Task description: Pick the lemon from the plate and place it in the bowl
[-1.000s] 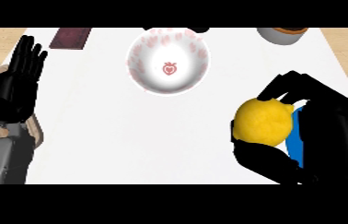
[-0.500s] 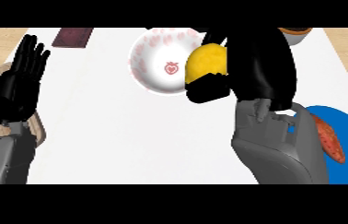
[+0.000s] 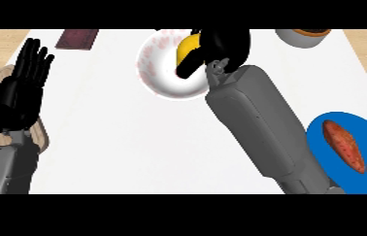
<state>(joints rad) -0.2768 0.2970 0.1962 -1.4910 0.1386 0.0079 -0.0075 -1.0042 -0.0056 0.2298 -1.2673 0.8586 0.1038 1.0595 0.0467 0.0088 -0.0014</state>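
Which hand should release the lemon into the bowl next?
Right. The right hand is curled round the lemon directly over the bowl. The left hand rests open at the left edge, far from both.

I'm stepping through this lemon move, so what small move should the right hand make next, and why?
Probably lower a little and open the fingers. The right hand holds the lemon over the bowl, its fingers curled round it, so the lemon seems not yet set down. The left hand rests open at the left edge.
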